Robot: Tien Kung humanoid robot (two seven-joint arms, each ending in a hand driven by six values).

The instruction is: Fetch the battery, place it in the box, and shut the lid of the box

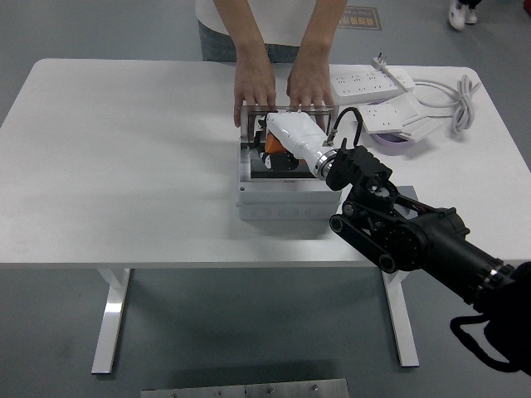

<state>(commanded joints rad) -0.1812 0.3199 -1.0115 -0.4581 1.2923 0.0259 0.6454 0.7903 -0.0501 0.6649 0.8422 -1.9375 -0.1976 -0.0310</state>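
The right robot hand (292, 137), white, reaches into the open grey plastic box (286, 192) on the white counter (124, 166), pinching an orange-and-black battery (274, 146); a person's hands (255, 83) steady the raised lid (257, 116).

— How was the light over the table (124, 166)?

— Bright and even, from overhead. A soft shadow lay under the box (286, 199), just below my right hand (297, 137).

— Any glare or blur?

— My white hand was nearly washed out. The picture was sharp around it, with no blur or visible bending at the edges.
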